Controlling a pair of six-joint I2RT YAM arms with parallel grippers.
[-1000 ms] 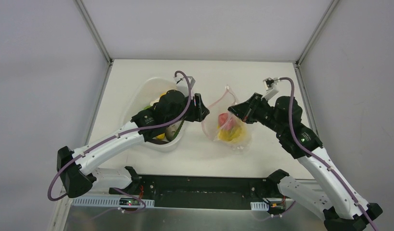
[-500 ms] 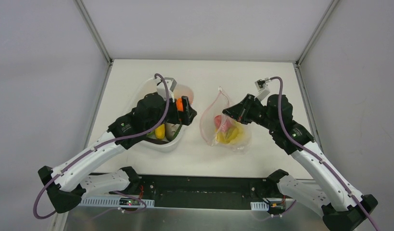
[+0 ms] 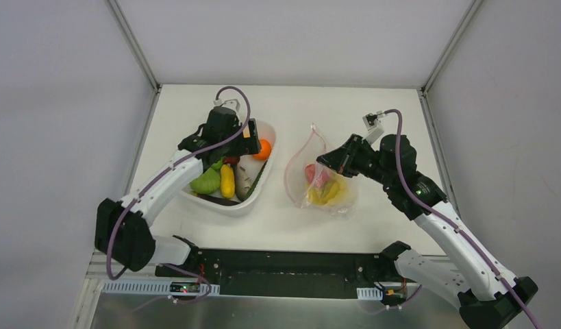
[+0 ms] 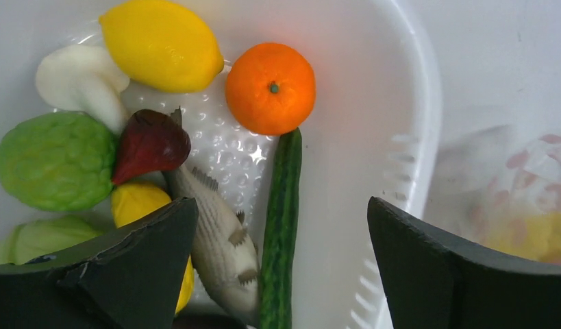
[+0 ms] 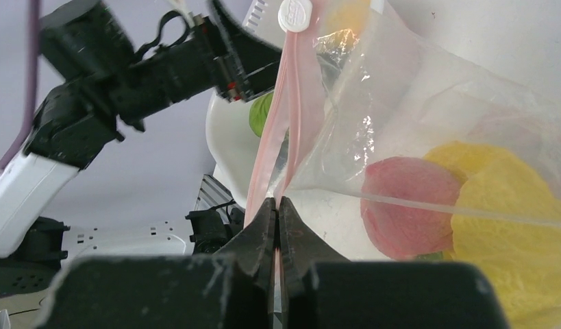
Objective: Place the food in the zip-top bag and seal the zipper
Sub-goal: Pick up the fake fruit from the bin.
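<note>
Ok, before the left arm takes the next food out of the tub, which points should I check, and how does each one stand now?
1. Left claw open and empty: ok.
2. Left claw over the tub: ok; the orange and the cucumber lie right below it.
3. Right claw shut on the zipper: ok.
4. Mouth of the zip-top bag held open: ok; its rim makes a loop in the top view.
5. All food in the bag: not ok; the lemon and others lie in the tub.
6. Room in the bag for more: cannot tell.
</note>
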